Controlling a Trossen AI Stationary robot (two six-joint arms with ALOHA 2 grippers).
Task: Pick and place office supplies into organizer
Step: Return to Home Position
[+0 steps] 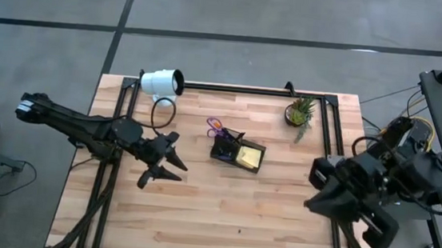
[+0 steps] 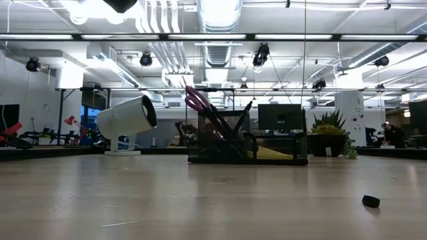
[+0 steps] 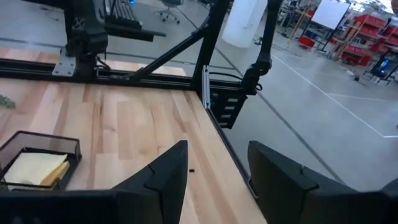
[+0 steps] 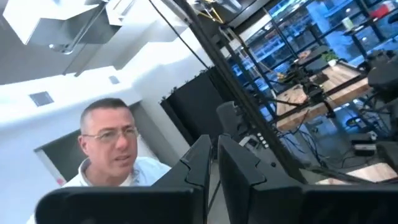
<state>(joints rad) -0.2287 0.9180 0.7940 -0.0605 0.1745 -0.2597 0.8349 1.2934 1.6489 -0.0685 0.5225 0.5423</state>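
The black mesh organizer (image 1: 237, 152) stands mid-table on its base, with purple-handled scissors (image 1: 214, 125) and dark pens upright in it and a yellow sticky pad (image 1: 250, 155) in its tray. The low view shows the organizer (image 2: 248, 141) and scissors (image 2: 196, 99) too. A tiny dark piece (image 2: 371, 201) lies alone on the wood. My left gripper (image 1: 165, 175) hovers open, left of the organizer, touching nothing; its wrist view shows the open gripper (image 3: 214, 180) and the organizer (image 3: 38, 163). My right arm (image 1: 359, 199) waits folded at the table's right edge, its gripper (image 4: 213, 165) shut and empty.
A white cylindrical lamp-like object (image 1: 161, 82) lies at the far left and a small potted plant (image 1: 300, 112) stands at the far right. A black frame rail (image 1: 232, 87) runs along the far edge. Bare wood covers the near half. A person (image 4: 112, 149) shows beyond the table.
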